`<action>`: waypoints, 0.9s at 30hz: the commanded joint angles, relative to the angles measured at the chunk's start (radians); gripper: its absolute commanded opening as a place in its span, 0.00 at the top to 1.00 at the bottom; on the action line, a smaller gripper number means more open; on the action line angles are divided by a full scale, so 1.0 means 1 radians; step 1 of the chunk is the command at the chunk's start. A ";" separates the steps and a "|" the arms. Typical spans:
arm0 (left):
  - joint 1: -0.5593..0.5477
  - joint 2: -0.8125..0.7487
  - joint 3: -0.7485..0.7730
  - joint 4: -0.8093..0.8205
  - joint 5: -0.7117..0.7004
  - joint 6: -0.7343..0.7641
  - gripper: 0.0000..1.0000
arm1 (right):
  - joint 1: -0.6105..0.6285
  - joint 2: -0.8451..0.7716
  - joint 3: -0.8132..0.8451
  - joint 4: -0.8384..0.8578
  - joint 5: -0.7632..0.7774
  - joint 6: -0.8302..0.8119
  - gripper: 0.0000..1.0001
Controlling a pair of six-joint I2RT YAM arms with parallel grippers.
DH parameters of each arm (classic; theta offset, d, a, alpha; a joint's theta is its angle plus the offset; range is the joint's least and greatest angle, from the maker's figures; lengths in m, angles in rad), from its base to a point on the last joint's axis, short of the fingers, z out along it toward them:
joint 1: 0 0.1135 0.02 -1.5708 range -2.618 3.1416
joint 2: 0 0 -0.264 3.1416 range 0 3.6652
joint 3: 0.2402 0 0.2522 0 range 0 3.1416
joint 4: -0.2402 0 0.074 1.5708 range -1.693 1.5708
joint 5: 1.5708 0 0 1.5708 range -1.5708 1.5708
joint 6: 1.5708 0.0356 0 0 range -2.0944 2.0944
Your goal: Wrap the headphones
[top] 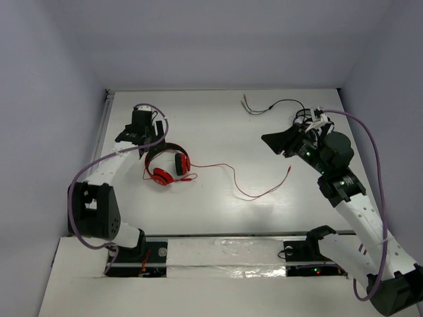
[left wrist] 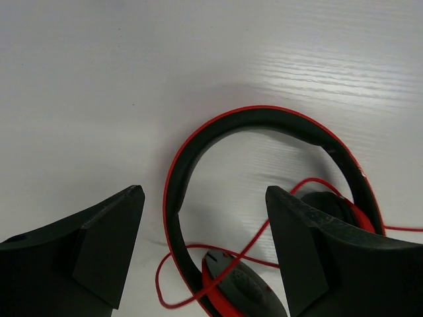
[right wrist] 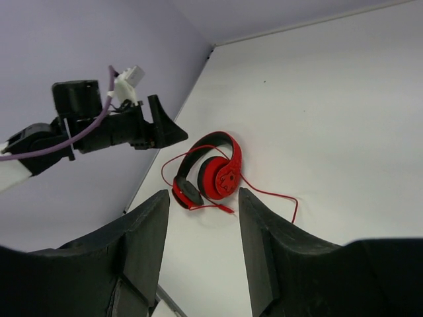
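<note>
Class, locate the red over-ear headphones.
Top view: the red over-ear headphones lie left of centre on the white table, close by the left gripper.

red headphones flat on table's left side, thin red cable trailing right, unwrapped.

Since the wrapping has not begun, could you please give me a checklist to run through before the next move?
1. Left gripper open and empty: ok.
2. Red-and-black headband of the red over-ear headphones framed by that gripper in its wrist view: ok.
3. Left gripper's height above the headband: cannot tell.
4. Right gripper open and empty: ok.
5. Long thin red cable wrapped: not ok, it trails loose across the white table.
6. Red cable apart from the thin black cable: ok.
</note>
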 commanded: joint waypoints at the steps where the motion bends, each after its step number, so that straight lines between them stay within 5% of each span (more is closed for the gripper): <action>1: 0.001 0.064 0.067 -0.012 -0.077 0.029 0.27 | 0.008 -0.008 -0.005 0.045 -0.001 -0.021 0.48; 20: 0.001 0.394 0.147 -0.017 -0.070 0.049 0.33 | 0.017 -0.065 -0.004 0.017 -0.001 -0.027 0.49; 24: 0.001 0.414 0.141 -0.019 -0.064 0.043 0.50 | 0.017 -0.074 -0.009 0.019 0.000 -0.026 0.49; 27: 0.001 0.414 0.133 -0.025 -0.068 0.029 0.81 | 0.017 -0.073 -0.009 0.019 -0.009 -0.027 0.50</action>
